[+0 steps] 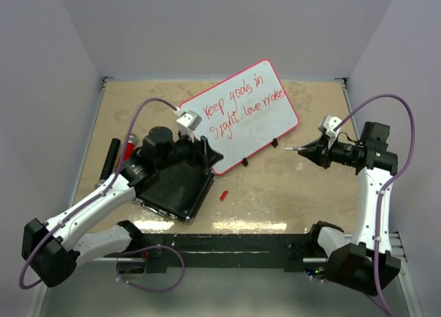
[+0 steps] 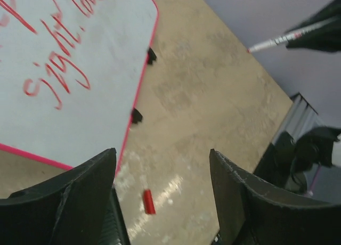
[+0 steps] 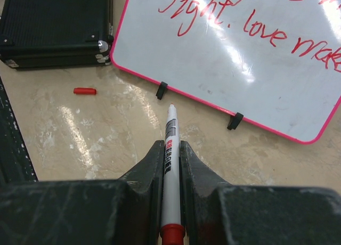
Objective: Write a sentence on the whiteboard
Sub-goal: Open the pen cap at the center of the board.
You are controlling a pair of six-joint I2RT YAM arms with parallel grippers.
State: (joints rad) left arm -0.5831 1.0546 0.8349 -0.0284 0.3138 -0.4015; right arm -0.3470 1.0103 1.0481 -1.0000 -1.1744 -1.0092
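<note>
marker (image 3: 170, 144) held short of the whiteboard (image 3: 256, 90)

right jaws clamp the marker, its tip ahead of them, near the whiteboard's clipped edge but apart from it. the sentence (image 3: 265, 36) lies farther ahead. left jaws stand wide and empty; the whiteboard is ahead to their left, a red cap (image 2: 148, 201) on the worktop (image 2: 213, 106) showing between them.
</note>
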